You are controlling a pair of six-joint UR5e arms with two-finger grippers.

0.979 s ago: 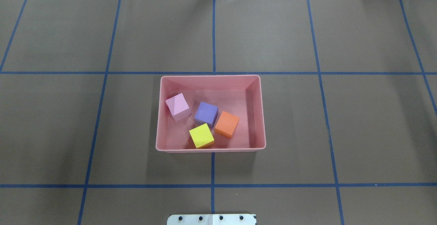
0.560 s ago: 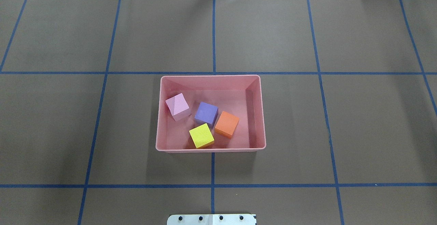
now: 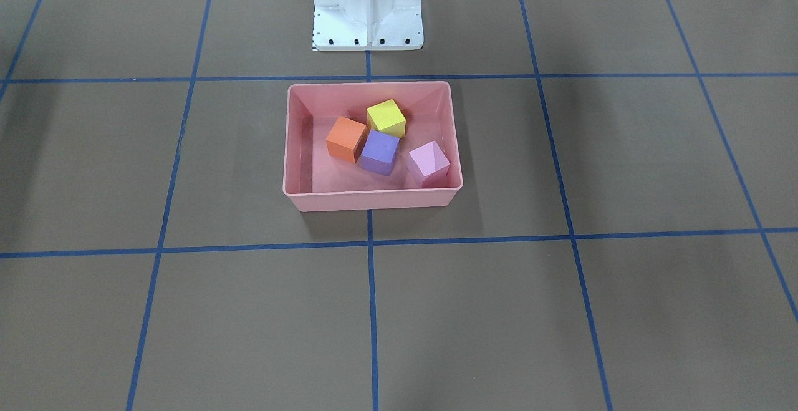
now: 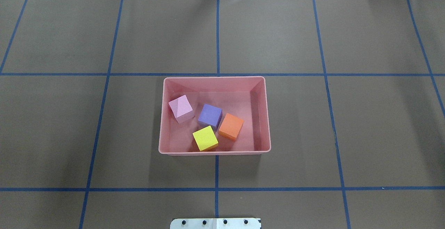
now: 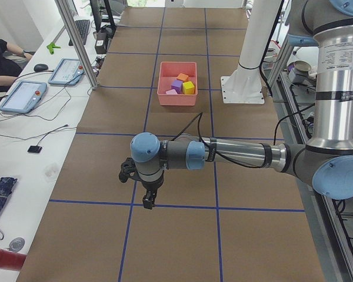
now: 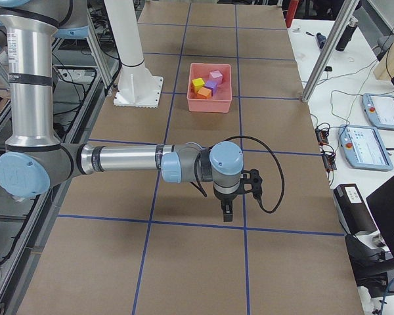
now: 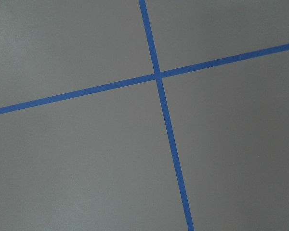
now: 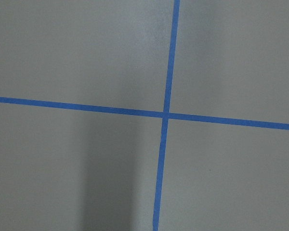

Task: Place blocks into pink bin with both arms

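Exterior left view: left end effector (image 5: 146, 202) hangs above the counter (image 4: 278, 31); right end effector (image 6: 226, 211), out of frame, does so at the opposite end. Whether either is clenched or released cannot be told. Blue tape (image 4: 218, 31) grids the brown counter. The pink bin (image 4: 213, 78), well apart, holds the orange block (image 4: 231, 126), yellow block (image 4: 205, 138), purple block (image 4: 210, 114) and pale pink block (image 4: 180, 108). A white pedestal (image 3: 368, 5) stands near the bin; a side desk (image 5: 23, 147) carries tablets (image 5: 22, 96).

Open floor in the pink bin (image 4: 214, 84) runs along its far wall; the blocks (image 4: 210, 114) crowd the rest.
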